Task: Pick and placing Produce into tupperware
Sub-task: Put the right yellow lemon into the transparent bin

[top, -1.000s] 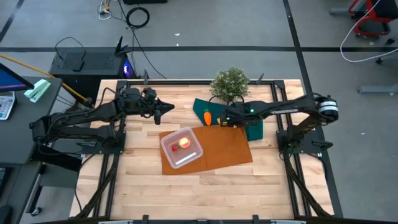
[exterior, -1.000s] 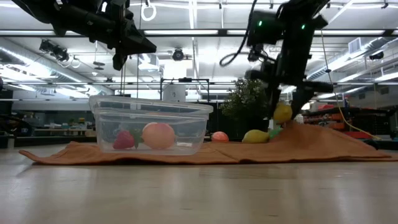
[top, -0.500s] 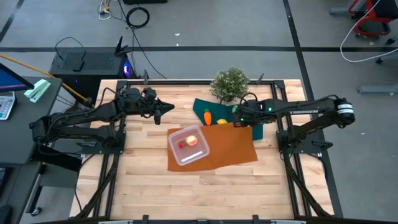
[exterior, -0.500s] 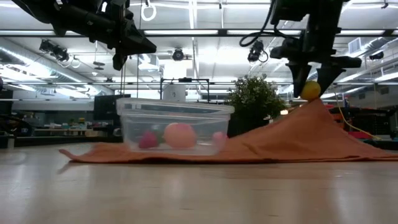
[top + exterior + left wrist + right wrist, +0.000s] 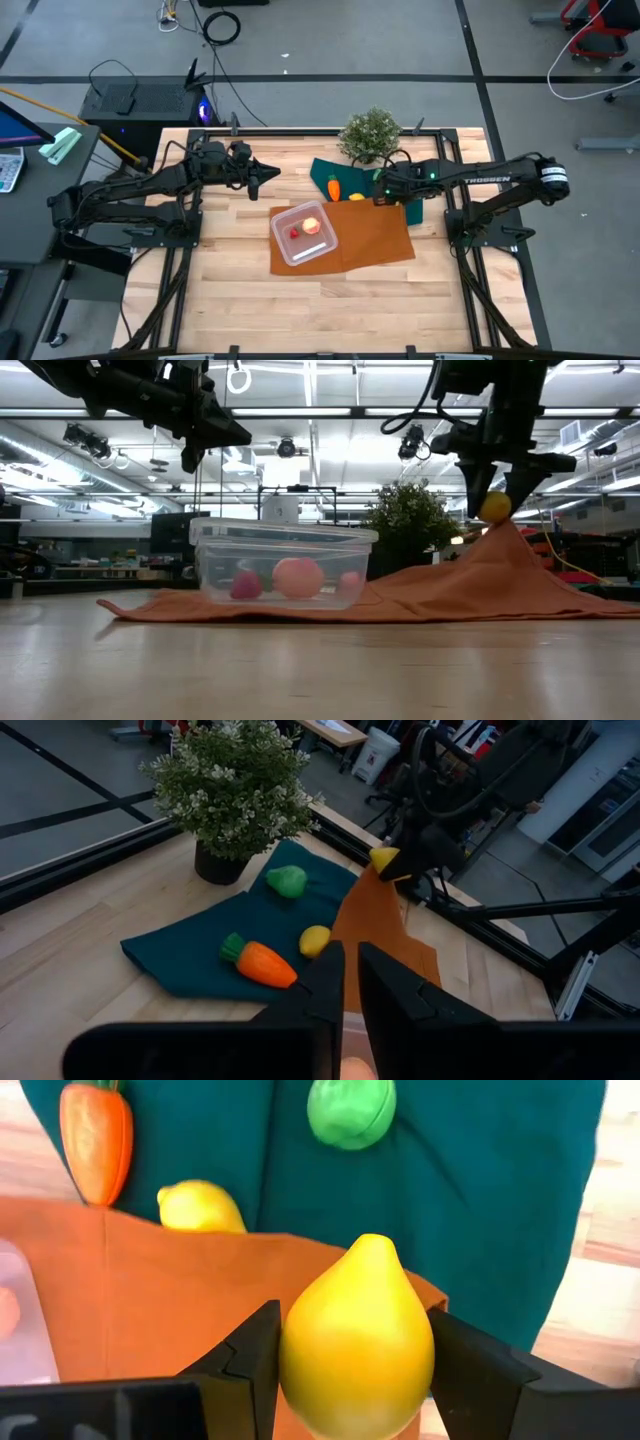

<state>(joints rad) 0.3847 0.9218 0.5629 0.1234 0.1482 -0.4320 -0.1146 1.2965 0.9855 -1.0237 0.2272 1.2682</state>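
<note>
My right gripper is shut on a yellow lemon held above the table, right of the tupperware. The orange cloth rises in a peak to this lemon. The clear tupperware stands on the orange cloth and holds the peach-red fruit and the red piece. The carrot, second lemon and green ball lie on the dark green cloth. My left gripper is shut and empty, raised left of the tupperware. My right gripper pinches the lemon's two sides between its two fingers, which come from above and point down. The lemon is lifted clear of the table. The orange cloth's far right edge is drawn up taut to the lemon; how it is caught is hidden.
A bushy potted plant stands at the table's far edge, behind the dark green cloth. The bare wooden table spreads toward the near edge and the left.
My right gripper has gone up and toward the table's right edge with the lemon. The orange cloth's far right edge has been lifted into a peak with it. The rest of the cloth and the tupperware on it have slid toward the right.
</note>
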